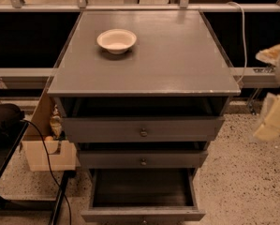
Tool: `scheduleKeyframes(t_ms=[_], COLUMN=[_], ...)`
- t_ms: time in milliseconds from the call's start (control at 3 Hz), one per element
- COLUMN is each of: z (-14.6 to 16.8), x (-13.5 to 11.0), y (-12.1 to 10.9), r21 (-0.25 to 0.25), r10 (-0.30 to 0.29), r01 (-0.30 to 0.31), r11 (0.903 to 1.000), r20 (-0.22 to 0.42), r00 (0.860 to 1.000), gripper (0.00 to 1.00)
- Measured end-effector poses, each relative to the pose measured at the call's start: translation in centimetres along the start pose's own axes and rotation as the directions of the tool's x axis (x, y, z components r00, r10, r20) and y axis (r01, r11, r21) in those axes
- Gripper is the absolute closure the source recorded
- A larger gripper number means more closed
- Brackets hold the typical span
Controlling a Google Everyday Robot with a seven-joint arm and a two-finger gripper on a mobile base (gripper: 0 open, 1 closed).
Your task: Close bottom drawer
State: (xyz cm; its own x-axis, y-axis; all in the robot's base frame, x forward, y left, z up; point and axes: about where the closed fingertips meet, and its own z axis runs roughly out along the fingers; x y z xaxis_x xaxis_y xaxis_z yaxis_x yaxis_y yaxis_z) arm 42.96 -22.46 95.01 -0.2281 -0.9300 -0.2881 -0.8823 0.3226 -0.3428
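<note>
At the foot of the cabinet, the bottom drawer (142,191) is standing pulled well out toward us, its dark inside showing and its flat grey front sitting at the lower edge of the view, where we are only just making out the small round knob. Nothing is touching that front, so we are judging that the closing push is not yet begun and we are at the approach step.

Just above it, the middle drawer (142,159) and the top drawer (142,129) are sitting far further in, each showing its own knob. Over them the cabinet's grey surface (177,60) is carrying a pale bowl (116,40) toward its back left.

Off at the right edge, well apart from the bottom drawer and higher than it, our tool (273,121) is hanging over the speckled floor (242,172). It is spread fully open.

For the next move we are thinking of lowering the tool, bringing it round in front of the drawer face near the knob, and pushing straight back. We are expecting a centred push to be running truer than one at a corner, which could be skewing the drawer in its frame
</note>
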Motion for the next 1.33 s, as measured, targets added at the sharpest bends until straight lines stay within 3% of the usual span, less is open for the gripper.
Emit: scheduleKeyframes(t_ms=[333,667,1000,1333], z=[4.2,9.2,8.9,9.0], x=[1.9,3.9,3.6,3.7], y=[2.0,3.7,2.1,2.4], r21=[0.026,0.036,0.112,0.116], r10=[0.014,0.028,-0.003,-0.004], r01=[-0.014,-0.032,-0.011,-0.01], r11=[0.9996,0.9988,0.9936,0.9932], r20=[0.021,0.1,0.124,0.118], r00=[1.0,0.995,0.992,0.993], gripper=[0.0,0.0,0.0,0.0])
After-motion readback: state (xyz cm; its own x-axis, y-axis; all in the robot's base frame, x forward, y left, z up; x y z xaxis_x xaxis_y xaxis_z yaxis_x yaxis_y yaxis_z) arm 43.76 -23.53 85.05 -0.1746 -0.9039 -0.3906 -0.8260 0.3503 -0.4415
